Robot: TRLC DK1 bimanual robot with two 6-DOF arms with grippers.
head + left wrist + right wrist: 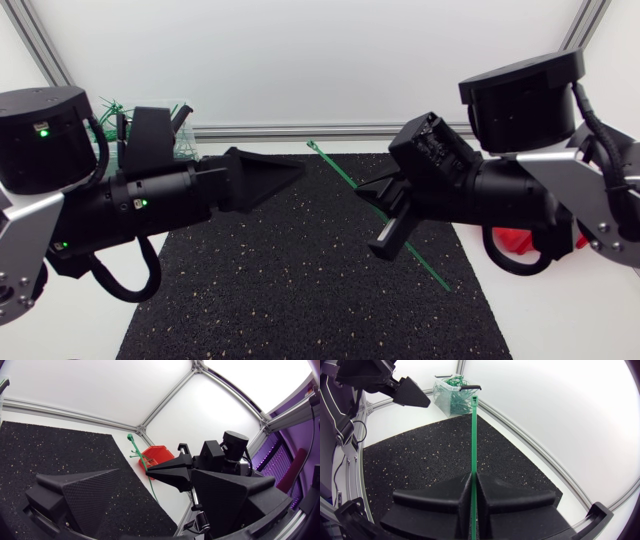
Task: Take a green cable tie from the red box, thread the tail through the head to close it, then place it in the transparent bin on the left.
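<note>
Firmly, the right gripper (473,476) pinched the slim ribbed green cable tie (474,435), its strap jutting ahead above the speckled mat (300,290); the left gripper (155,478) gaped empty.

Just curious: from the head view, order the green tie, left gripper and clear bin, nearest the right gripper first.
1. green tie, clamped in the right gripper
2. left gripper, facing it from the left
3. clear bin, far left corner

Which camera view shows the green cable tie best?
The right wrist view: the cable tie runs straight out from the shut jaws of the right gripper, its head plain. The head view shows a thin slanted line; the left wrist view, a small distant strip.
</note>
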